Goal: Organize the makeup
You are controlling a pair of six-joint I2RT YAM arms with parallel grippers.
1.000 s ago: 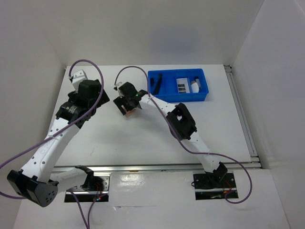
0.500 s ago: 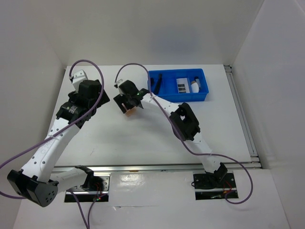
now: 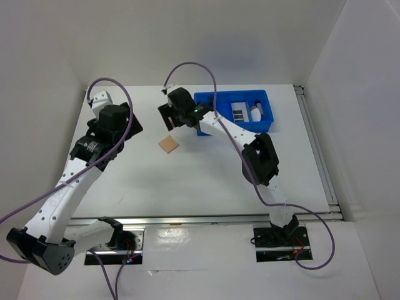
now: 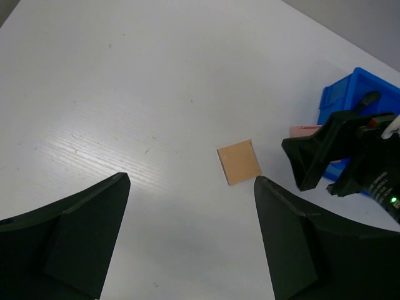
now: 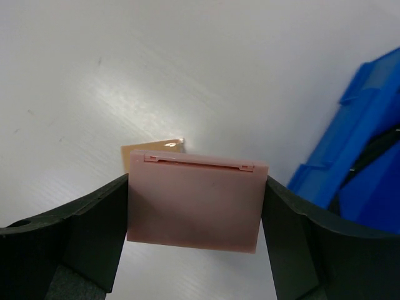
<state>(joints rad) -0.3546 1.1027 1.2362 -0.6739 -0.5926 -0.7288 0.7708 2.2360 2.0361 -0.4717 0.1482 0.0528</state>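
Note:
My right gripper [image 5: 195,215] is shut on a pink square piece [image 5: 194,194] with a hinge line along its top edge and holds it above the table, just left of the blue bin [image 3: 265,95]. The gripper shows in the top view [image 3: 170,116]. A flat tan square [image 3: 167,144] lies on the table below and left of it; it also shows in the left wrist view [image 4: 239,162] and the right wrist view [image 5: 150,152]. In the bin lie a black brush [image 3: 206,109], a pale palette [image 3: 239,112] and a white egg-shaped piece [image 3: 255,112]. My left gripper [image 4: 190,187] is open and empty, above the table short of the tan square.
The blue bin stands at the back of the table, and its corner shows in the right wrist view [image 5: 369,119] and the left wrist view [image 4: 359,87]. White walls close the back and both sides. A metal rail [image 3: 322,156] runs along the table's right edge.
My right gripper has risen from the table and moved back-right toward the bin with the pink square in it, uncovering the tan square. The left arm has barely moved.

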